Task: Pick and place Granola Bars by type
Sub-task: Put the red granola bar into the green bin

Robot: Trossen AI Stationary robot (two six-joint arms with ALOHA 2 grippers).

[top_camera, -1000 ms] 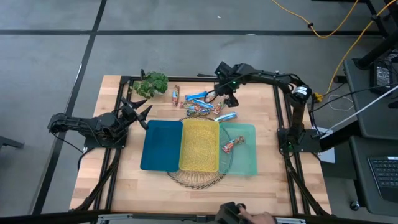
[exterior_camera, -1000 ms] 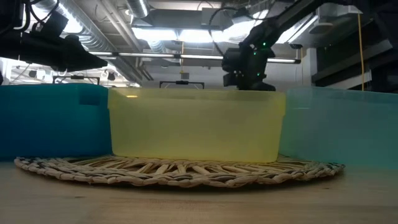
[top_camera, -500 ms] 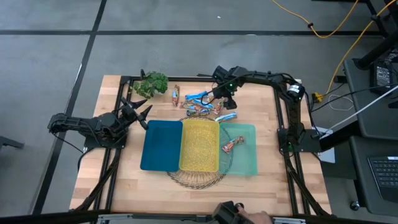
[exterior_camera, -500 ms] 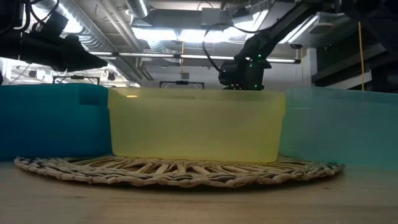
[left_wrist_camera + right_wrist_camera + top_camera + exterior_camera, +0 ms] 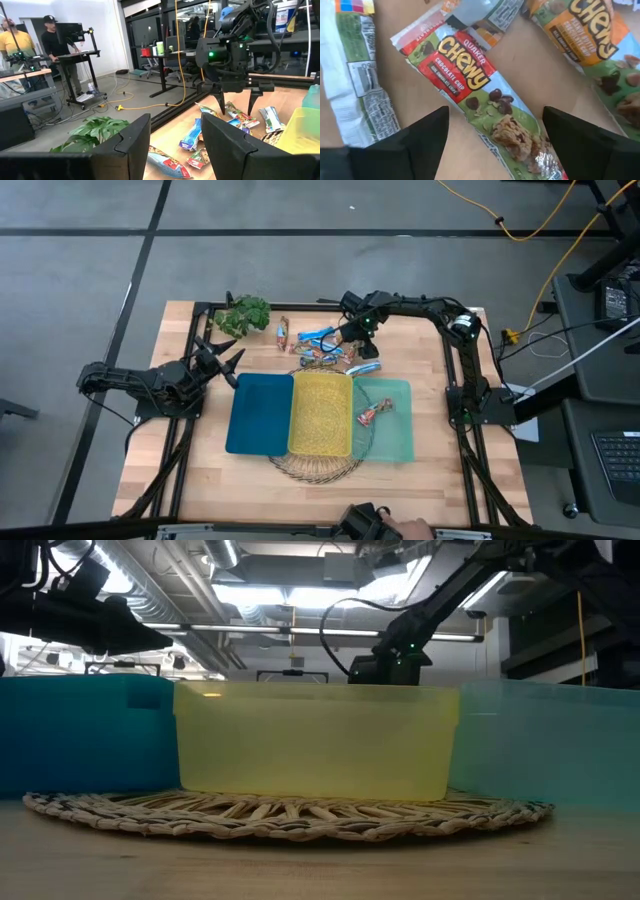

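lowered since a second ago, right tool, fingers spread, straddles a chocolate chip chewy bar; one bar sits binned, the rest unsorted.

high: straight down, whole table | low: table level, close behind yellow bin | right wrist: very near granola bars, shared with left wrist

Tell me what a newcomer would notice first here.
The three bins in a row at the table's middle, blue, yellow and green, the green one holding one bar. Behind them, the right tool hangs open over the loose pile of granola bars, a red chocolate chip bar between its fingers.
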